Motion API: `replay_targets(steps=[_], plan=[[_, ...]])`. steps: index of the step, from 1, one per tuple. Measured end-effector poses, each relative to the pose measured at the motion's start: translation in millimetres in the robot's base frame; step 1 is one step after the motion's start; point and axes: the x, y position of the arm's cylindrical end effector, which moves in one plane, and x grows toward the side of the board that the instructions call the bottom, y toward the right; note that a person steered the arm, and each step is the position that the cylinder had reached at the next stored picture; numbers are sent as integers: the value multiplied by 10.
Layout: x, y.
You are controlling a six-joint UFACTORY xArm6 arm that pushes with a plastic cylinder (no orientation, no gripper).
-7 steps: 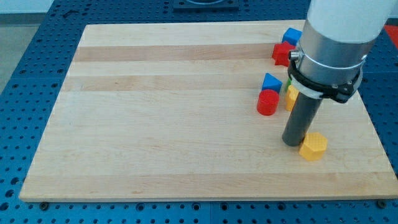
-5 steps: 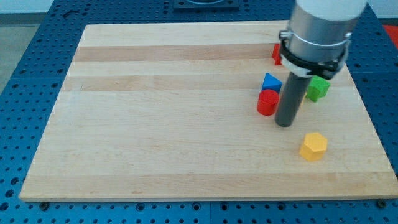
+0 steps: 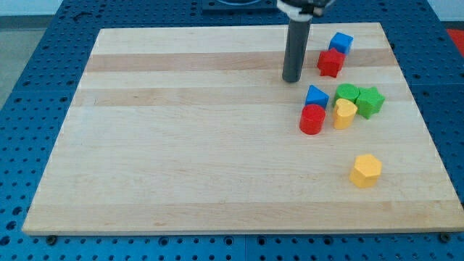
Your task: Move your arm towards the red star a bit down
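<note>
Camera view: my tip [image 3: 292, 80] sits on the wooden board [image 3: 181, 145] near the view's top, just to the view's left of the red star [image 3: 330, 63], a clear gap between them, no contact. No pincer on this rig, only the plain rod, so nothing to spread or pinch.

Red star lies close to the board's top edge, with the blue cube [image 3: 341, 42] touching or nearly touching its upper right.

Below: blue triangular block [image 3: 316, 95] above the red cylinder [image 3: 312, 119]; yellow heart-like block [image 3: 344, 114] beside two green blocks [image 3: 360, 98], shapes unclear. Yellow hexagon [image 3: 365, 170] alone, well apart, lower right.

Judgement: the spot just under the star is open wood, but narrow, bounded by the blue triangular block and the greens. A short slide rightward and slightly down should fit; overshoot risks nudging the triangle.
</note>
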Motion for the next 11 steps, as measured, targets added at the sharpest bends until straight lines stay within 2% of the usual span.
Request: replay_targets(steps=[1,3,5,7,9,11], plan=[[-467,163],[-939,797],[-350,785],[152,453],[829,454],[1257,454]])
